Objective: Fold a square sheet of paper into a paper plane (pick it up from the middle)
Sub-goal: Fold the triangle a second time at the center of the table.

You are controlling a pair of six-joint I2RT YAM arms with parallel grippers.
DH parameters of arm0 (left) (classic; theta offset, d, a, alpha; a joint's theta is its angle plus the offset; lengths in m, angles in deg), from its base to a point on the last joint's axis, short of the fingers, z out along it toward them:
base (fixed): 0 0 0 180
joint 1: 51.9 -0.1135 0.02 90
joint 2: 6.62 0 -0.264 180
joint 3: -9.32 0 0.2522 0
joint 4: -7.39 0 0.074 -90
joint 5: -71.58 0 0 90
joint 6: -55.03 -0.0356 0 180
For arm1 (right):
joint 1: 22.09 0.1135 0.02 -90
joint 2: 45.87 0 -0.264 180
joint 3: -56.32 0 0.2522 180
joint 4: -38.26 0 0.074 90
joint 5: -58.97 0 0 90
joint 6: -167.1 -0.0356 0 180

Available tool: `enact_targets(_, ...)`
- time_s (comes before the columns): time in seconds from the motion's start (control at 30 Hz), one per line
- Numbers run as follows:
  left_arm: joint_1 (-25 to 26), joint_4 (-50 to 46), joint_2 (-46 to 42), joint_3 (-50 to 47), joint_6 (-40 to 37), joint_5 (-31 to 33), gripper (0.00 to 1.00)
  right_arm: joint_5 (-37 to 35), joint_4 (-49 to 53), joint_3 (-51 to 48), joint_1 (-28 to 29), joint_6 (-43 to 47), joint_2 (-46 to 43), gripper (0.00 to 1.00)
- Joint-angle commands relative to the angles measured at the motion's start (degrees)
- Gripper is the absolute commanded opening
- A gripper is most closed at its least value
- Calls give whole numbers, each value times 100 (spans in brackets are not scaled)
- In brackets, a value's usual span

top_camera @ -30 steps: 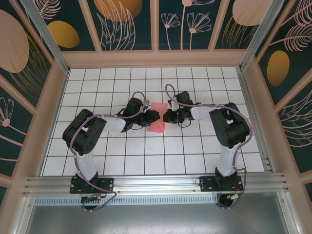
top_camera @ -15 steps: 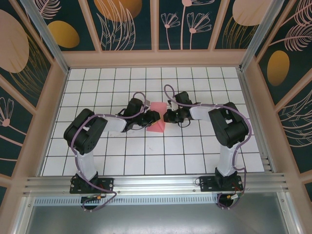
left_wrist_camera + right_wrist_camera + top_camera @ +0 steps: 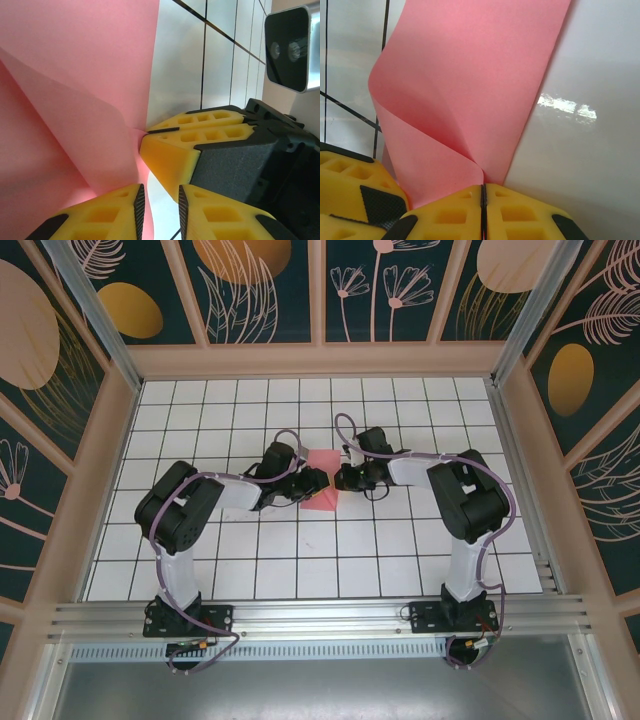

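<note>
At the near edge, both arm bases are bolted to a metal rail point(image 3: 320, 612); left arm point(image 3: 178, 520) and right arm point(image 3: 468, 502) each stand up from it and bend inward over the white gridded tabletop point(image 3: 300, 575); their wrists sit close together near its middle; between them lies the paper point(image 3: 322, 500), salmon-pink, partly flat on the tiles and partly covered by both wrists.

Left wrist view: left jaws stand slightly apart, with a strip of tabletop visible between the yellow pads point(image 3: 102, 216); the paper's edge runs down beside one pad; whether that pad bears on it cannot be told; just beyond, the right jaws' fingers point(image 3: 197, 131) are pressed together on the paper's edge, and a diagonal crease runs away from that point.

Right wrist view: right jaws are pressed together, fingertips point(image 3: 520, 215) pinching the paper where a flap curls up off the tabletop and bends over; the rest of the sheet lies flat beyond, reaching the top of the frame; one left finger point(image 3: 350, 172) sits beside the curl at lower left.

Far side: a pale wooden border point(image 3: 320, 360) closes the tabletop; dark panels point(image 3: 290, 290) printed with leaves and flowers stand above it.
</note>
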Motion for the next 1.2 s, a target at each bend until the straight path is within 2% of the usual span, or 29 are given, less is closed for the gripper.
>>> enact_targets(0.0,34,-143,83,103,-147,106,26,-115,92,192,43,144,70,11)
enact_targets(1.17,34,-508,63,122,-266,387,24,291,-221,315,45,256,249,12)
